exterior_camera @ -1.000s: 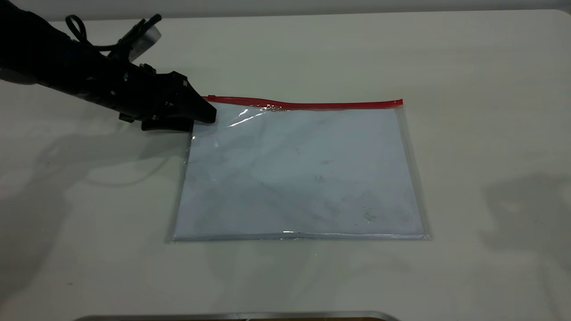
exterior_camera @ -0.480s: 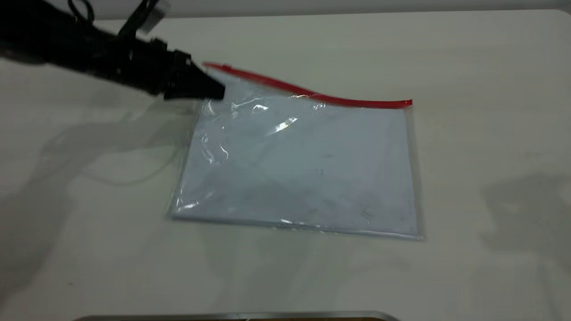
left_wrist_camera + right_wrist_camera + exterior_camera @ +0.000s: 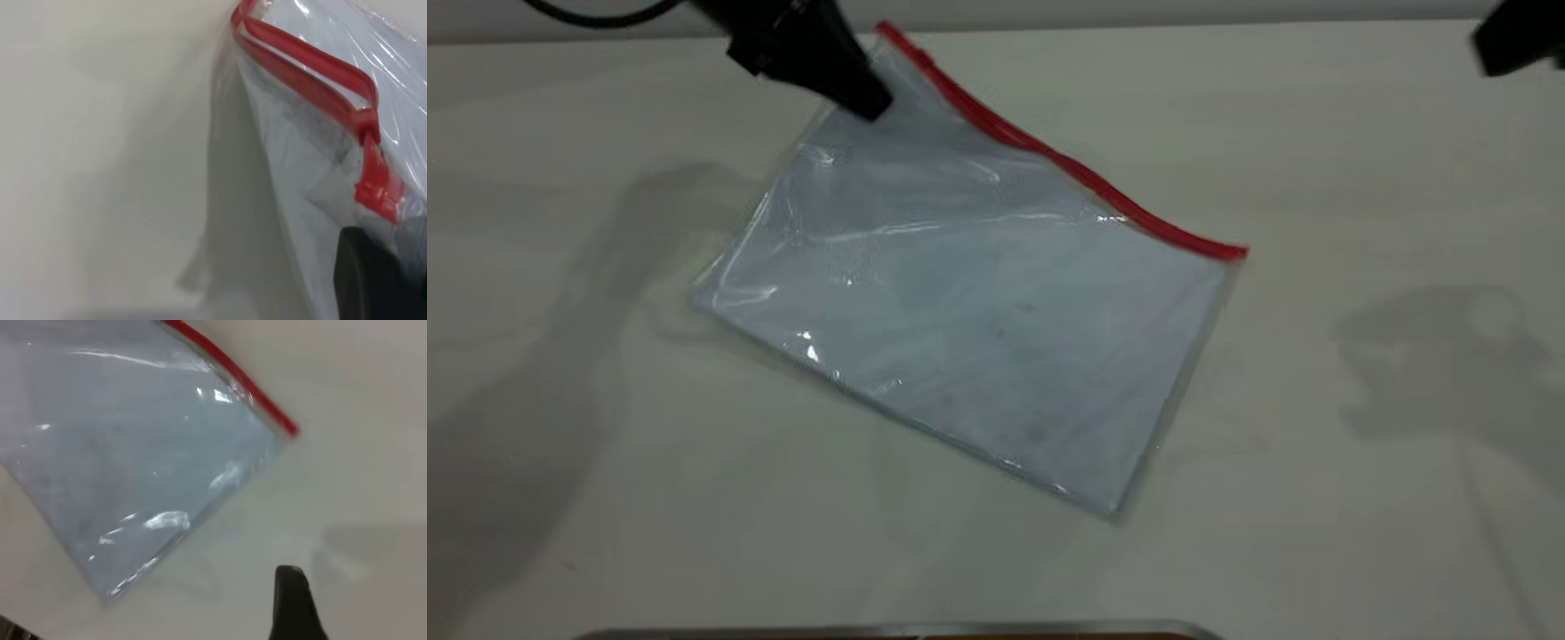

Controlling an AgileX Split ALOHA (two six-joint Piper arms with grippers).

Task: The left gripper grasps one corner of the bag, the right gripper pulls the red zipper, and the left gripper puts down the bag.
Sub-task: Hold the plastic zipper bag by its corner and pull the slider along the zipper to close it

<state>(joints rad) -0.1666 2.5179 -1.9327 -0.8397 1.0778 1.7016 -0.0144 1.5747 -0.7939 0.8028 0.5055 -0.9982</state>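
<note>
The first step appeared done. The left gripper [image 3: 863,96] was closed on one corner [image 3: 885,67] of the bag [image 3: 969,302], just beside the end of the red zipper [image 3: 1067,169], and that corner was held raised above the table [image 3: 1360,462]. From the fingers the bag hung down and away, its far lower corner apparently resting on the table. In the left wrist view the slider tab [image 3: 377,183] was seen just beside the dark fingertip [image 3: 363,280], with the two red tracks parted beyond it, so the bag seemed open for most of its length, though this could not be judged with certainty from so close a view.

The pull on the zipper was not yet made. The right gripper [image 3: 1516,40] was seen only as a dark shape at the edge of the exterior view, well apart from the bag and high above the table; one fingertip [image 3: 293,603] showed in its own camera, with nothing between the fingers there, but how far they were spread could not be told. Setting the bag down was also left to do.

White paper sheets [image 3: 960,293] were held inside the clear bag, filling nearly all of it and lying flat against the plastic.
</note>
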